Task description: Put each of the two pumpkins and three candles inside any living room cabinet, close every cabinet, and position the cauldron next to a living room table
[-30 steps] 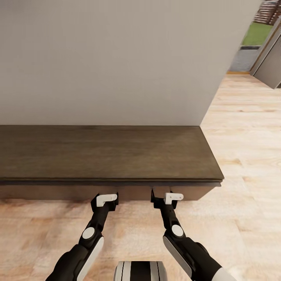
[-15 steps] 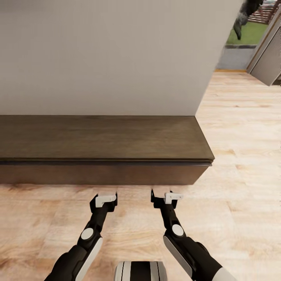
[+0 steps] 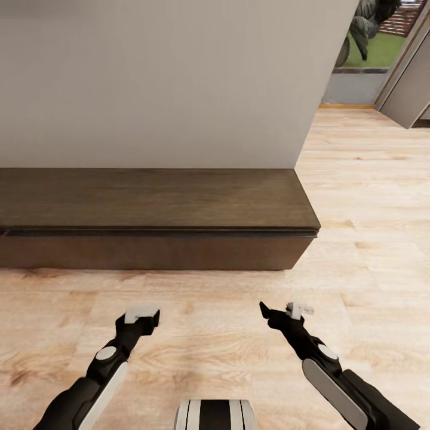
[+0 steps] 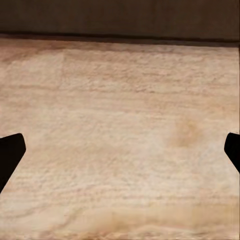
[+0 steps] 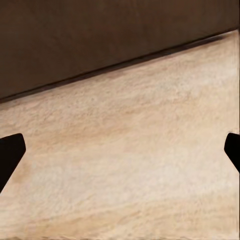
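1. Head view, centre: I see the cabinet (image 3: 155, 230), a long, low dark-brown unit set against the pale wall (image 3: 167, 77). Its plain front is flush and shut; its right end sits right of centre frame.
2. Head view, lower half: bare wooden floor (image 3: 370, 227) lies between the cabinet and my two arms.
3. Lower left: my left gripper (image 3: 142, 315) hangs over the floor, apart from the cabinet front. In the left wrist view its dark fingertips (image 4: 10, 155) sit at opposite edges of the frame, so I read the jaws as spread wide, holding nothing.
4. Lower right: my right gripper (image 3: 285, 313) also hangs over the floor, angled toward the cabinet. In the right wrist view its fingertips (image 5: 10, 152) likewise sit at opposite edges, spread and empty, with the cabinet's front (image 5: 100, 40) across the upper frame.
5. Upper right: a doorway (image 3: 382, 54) opens onto greenery.
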Tool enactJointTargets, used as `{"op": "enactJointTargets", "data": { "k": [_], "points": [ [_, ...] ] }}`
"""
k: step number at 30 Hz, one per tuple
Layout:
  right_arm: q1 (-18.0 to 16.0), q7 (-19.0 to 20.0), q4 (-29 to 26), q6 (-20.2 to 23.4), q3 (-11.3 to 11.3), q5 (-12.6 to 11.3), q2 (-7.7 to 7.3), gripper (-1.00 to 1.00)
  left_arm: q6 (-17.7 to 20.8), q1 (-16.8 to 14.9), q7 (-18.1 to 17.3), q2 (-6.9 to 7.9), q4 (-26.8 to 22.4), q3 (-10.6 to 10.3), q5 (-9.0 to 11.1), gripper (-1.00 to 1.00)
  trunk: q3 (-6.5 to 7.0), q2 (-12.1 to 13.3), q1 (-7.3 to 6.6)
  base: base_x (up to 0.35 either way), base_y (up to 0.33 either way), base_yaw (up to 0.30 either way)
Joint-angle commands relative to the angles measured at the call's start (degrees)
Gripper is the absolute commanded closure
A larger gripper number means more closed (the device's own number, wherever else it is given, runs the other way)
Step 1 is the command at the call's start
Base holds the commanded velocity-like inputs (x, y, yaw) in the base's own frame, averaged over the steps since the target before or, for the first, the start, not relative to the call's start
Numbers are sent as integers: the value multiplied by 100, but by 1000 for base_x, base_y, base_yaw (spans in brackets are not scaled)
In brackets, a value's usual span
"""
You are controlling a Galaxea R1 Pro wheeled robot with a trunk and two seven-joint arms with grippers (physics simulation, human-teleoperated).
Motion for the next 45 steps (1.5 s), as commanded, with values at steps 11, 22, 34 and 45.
{"op": "enactJointTargets", "data": {
  "k": [11, 22, 34, 45],
  "points": [
    [496, 720, 208, 167, 49, -184, -94, -100, 481, 105, 57, 366, -4, -31, 1226, -100, 40, 1, -6, -1, 0, 0],
    [642, 1137, 736, 88, 55, -182, -94, -100, 1291, 109, 72, 315, 275, -10, 1265, -100, 284, 15, -35, 0, 0, 0],
    [649, 1138, 951, 124, 49, -184, -52, -100, 1287, 109, 70, 344, 573, -3, 1847, -100, 550, 31, -65, 0, 0, 0],
    [649, 1132, 1007, 107, 49, -190, -42, -100, 1264, 109, 74, 385, 623, -4, 2053, -100, 793, 46, -94, -48, 0, 0]
  ]
}}
